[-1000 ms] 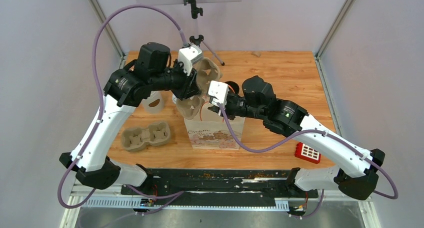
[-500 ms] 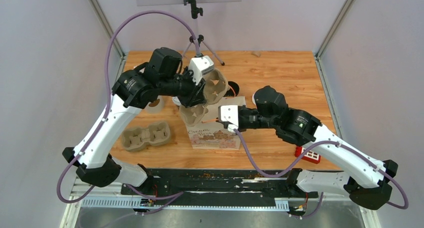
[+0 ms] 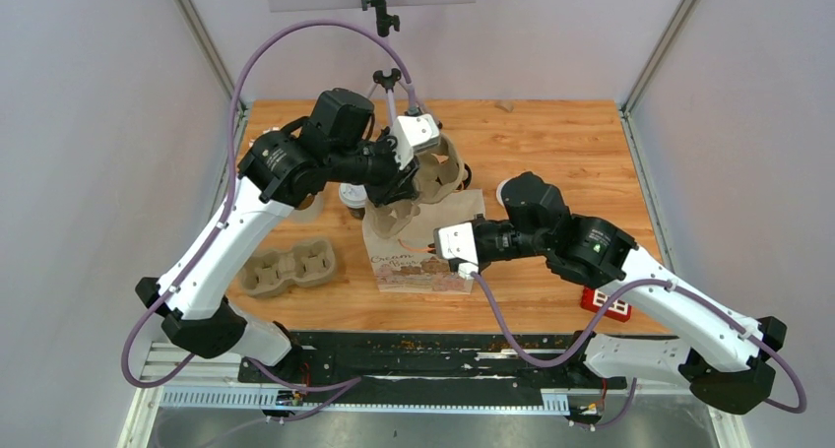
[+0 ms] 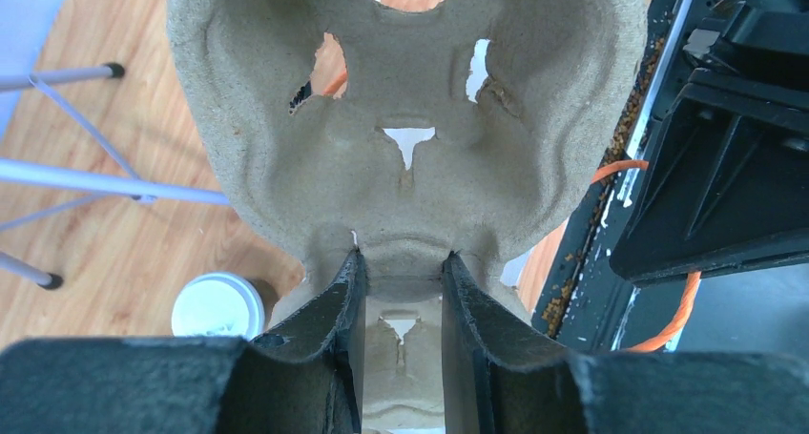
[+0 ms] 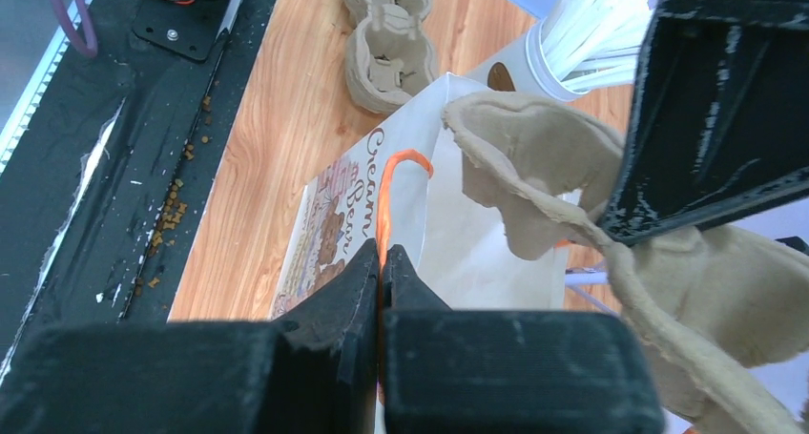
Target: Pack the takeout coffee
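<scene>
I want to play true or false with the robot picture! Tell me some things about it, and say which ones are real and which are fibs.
1. The left gripper is pinching a brown cup tray. True.
2. The right gripper is wide open. False: it is shut on the orange handle of the paper bag.
3. A second tray lies on the table. True.
4. The straws lie inside the bag. False: they stand in a white cup beside it.
5. The held tray is full of coffee cups. False: its pockets are empty.
</scene>
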You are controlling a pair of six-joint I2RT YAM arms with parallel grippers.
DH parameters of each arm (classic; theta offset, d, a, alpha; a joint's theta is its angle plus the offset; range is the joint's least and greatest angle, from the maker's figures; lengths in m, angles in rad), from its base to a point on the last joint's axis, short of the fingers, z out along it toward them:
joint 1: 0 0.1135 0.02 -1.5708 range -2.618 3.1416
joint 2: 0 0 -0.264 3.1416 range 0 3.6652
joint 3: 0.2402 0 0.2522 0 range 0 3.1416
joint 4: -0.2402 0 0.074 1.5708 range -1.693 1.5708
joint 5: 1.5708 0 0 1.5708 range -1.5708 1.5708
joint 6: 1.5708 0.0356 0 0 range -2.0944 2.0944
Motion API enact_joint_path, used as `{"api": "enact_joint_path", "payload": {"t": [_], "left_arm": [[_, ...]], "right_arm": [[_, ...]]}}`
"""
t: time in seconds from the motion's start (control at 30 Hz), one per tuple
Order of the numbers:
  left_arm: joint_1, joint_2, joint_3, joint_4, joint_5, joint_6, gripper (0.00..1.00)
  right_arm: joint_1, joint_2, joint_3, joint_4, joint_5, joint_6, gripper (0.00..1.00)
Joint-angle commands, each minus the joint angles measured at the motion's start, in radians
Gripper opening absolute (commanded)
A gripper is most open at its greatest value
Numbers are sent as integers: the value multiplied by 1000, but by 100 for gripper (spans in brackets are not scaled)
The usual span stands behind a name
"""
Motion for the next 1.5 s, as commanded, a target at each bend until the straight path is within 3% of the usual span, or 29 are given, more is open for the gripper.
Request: {"api": "enact_joint_path", "payload": {"t": [0.0, 0.33, 0.77, 1.23, 1.47], "left_arm": [[-7, 1, 61, 27, 36, 75, 24], [-7, -6, -24, 36, 108, 113, 23], [-11, 12, -92, 31, 77, 146, 22], [-26, 34, -53, 100, 113, 191, 22], [-27, 64, 18, 20, 130, 228, 22]], "right_arm": [[-2, -32, -8, -22, -63, -46, 0], [-2, -31, 2, -68, -99, -93, 0], [-2, -26, -5, -95, -122, -115, 0], [-2, -18, -3, -119, -125, -134, 0], [-2, -39, -1, -186, -138, -213, 0]]}}
